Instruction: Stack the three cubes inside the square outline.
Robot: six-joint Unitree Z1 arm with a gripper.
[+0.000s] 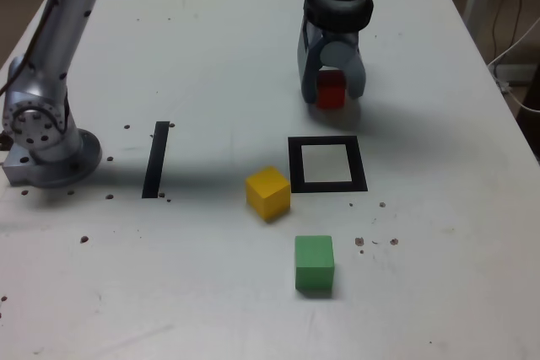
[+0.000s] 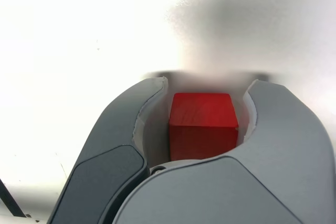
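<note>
Gripper [image 1: 334, 90] pinching red cube [image 1: 331, 97] between its curved fingers, outside square outline [image 1: 297, 187], on the far side in exterior view; yellow cube [image 1: 267, 192] just beside outline's left edge in exterior view, green cube [image 1: 314, 264] nearer the camera, apart from outline, both on white table [image 1: 194, 292]

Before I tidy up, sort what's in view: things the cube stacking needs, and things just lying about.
Needed:
- red cube, between the fingers
- yellow cube
- green cube
- black square outline

Just lying about:
- straight black strip
- white cable at the exterior view's right
</note>
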